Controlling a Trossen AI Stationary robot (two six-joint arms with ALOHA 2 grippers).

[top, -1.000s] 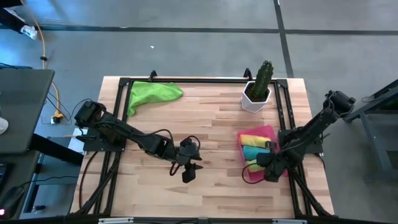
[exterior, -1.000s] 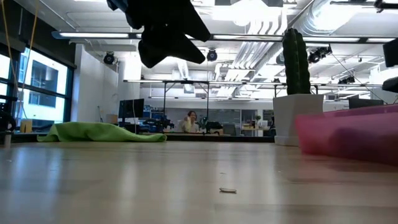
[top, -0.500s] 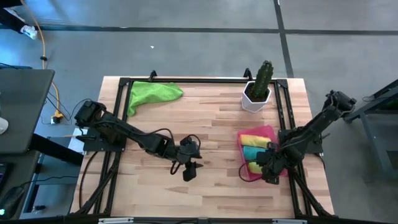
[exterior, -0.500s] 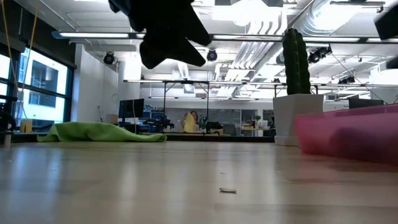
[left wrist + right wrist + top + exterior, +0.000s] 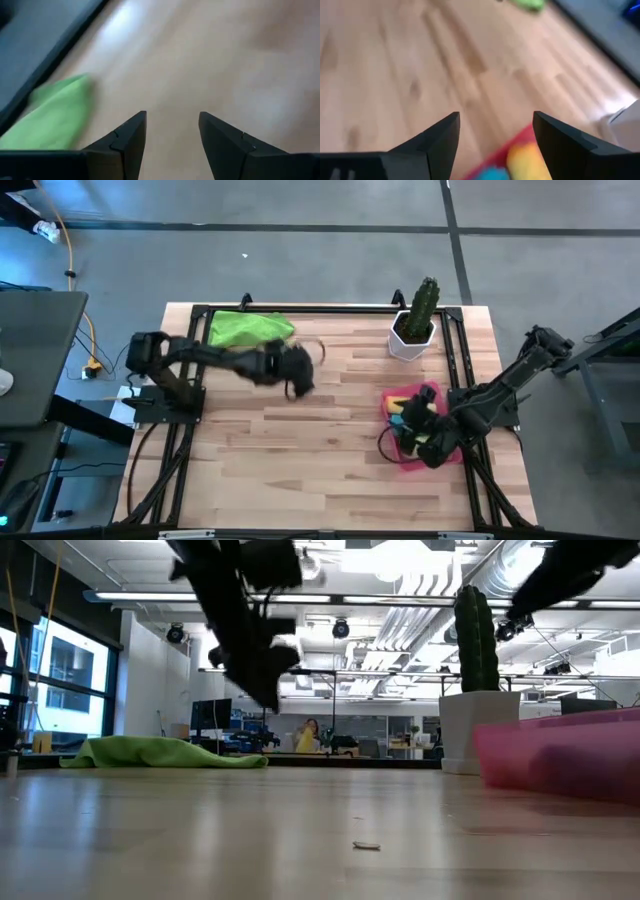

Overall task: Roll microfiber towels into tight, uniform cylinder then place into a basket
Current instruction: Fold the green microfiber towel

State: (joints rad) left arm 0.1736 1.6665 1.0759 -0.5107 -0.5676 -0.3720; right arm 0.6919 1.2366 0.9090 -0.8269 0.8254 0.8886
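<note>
A lime green microfiber towel (image 5: pixel 248 328) lies spread and rumpled on the table's far left corner, also seen in the low view (image 5: pixel 160 752) and the left wrist view (image 5: pixel 52 117). My left gripper (image 5: pixel 297 383) hovers open just right of it, above bare wood (image 5: pixel 172 117). The pink-red basket (image 5: pixel 432 392) sits at the right, with yellow (image 5: pixel 405 403), teal and green rolls inside. My right gripper (image 5: pixel 410 418) hangs open above the basket, with the yellow roll (image 5: pixel 530 156) and the basket's rim (image 5: pixel 502 155) below its fingers.
A white pot with a green cactus (image 5: pixel 415 320) stands at the far right, just beyond the basket, and rises tall in the low view (image 5: pixel 477 660). A dark frame (image 5: pixel 330 308) runs around the table's edges. Bare wood fills the middle and near part.
My left gripper has swung from the table's near middle toward the far edge and left, ending beside the green towel, and has turned as it went. My right gripper has risen and turned from the basket's near end to over its middle.
</note>
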